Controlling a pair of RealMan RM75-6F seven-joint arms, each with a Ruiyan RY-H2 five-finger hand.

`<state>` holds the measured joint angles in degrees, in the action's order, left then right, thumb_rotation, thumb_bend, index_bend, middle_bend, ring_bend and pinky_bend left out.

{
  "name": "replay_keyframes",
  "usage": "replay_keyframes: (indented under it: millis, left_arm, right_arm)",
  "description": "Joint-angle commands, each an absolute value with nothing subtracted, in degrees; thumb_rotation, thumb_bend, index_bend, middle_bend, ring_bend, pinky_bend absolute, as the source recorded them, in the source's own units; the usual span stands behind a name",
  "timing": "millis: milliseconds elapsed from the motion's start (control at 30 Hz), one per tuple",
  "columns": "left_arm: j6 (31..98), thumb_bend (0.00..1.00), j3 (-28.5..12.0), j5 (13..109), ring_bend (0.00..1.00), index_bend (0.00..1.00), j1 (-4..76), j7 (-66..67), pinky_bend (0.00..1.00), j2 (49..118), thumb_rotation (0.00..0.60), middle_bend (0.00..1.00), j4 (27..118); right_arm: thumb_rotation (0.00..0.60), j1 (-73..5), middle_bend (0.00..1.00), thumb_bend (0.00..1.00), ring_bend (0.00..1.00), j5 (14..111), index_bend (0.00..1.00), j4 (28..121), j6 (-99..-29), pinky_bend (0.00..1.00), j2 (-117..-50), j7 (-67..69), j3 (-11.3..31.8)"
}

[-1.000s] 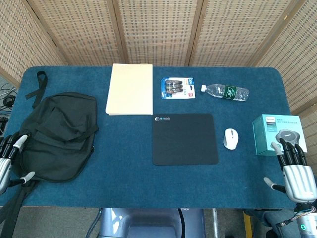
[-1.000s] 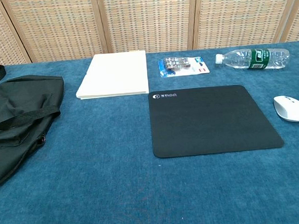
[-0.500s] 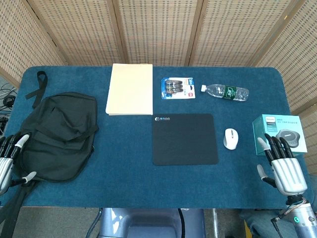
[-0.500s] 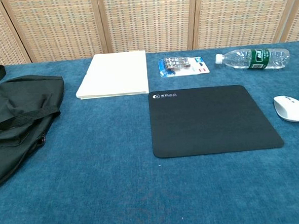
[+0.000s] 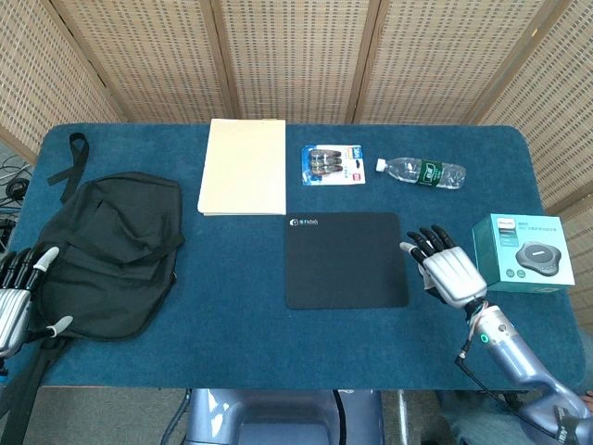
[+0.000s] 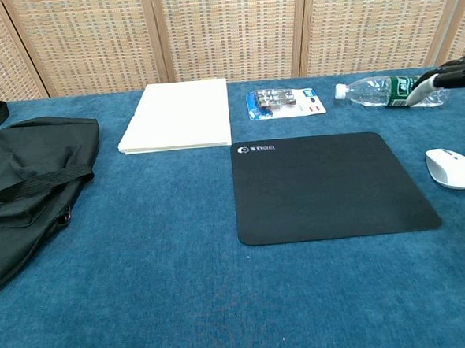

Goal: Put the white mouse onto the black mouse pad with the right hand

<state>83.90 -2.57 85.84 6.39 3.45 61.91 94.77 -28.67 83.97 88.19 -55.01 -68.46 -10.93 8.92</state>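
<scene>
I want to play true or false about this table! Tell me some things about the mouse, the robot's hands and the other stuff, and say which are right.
1. The white mouse lies on the black mouse pad. False: it sits on the blue table, just right of the pad.
2. The right hand is holding the mouse. False: in the chest view its fingers are above the mouse, not touching.
3. The water bottle lies on its side. True.
4. The backpack is black. True.
5. The left hand is by the teal box. False: it is by the backpack.
</scene>
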Motion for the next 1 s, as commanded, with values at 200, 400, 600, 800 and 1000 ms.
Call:
replay_keyframes:
  millis: [200, 400, 600, 800, 1000]
  left_arm:
    - [83.3, 0.00, -3.2, 84.6, 0.00, 0.00, 6.8, 4.1, 0.00, 62.8, 0.600, 0.00, 94.0]
    - [83.2, 0.00, -3.4, 84.0, 0.00, 0.00, 6.9, 4.8, 0.00, 63.0, 0.600, 0.00, 94.3]
    - [82.8, 0.00, -3.6, 83.2, 0.00, 0.00, 7.2, 6.3, 0.00, 63.5, 0.600, 0.00, 94.3]
    - [82.9, 0.00, -3.6, 83.2, 0.00, 0.00, 7.2, 6.5, 0.00, 63.5, 0.600, 0.00, 94.7]
    - [82.8, 0.00, -3.7, 83.0, 0.00, 0.00, 7.3, 6.5, 0.00, 63.5, 0.600, 0.00, 94.9]
  right_arm:
    - [0.600, -36.1, 0.11, 1.00, 0.00, 76.8, 0.18, 77.0, -45.0, 0.00, -77.4, -19.7, 9.0]
    - [0.600, -37.6, 0.14, 1.00, 0.00, 74.9, 0.22, 69.9, -43.8, 0.00, -80.5, -24.6, 7.3]
    - [0.600, -38.0, 0.15, 1.00, 0.00, 74.6, 0.23, 68.4, -43.0, 0.01, -80.7, -22.0, 6.4]
    - [0.600, -38.5, 0.17, 1.00, 0.00, 73.8, 0.25, 67.1, -42.4, 0.01, -81.3, -20.3, 6.1]
    - [0.600, -39.2, 0.17, 1.00, 0.00, 72.5, 0.25, 65.6, -41.3, 0.01, -82.0, -21.2, 5.4]
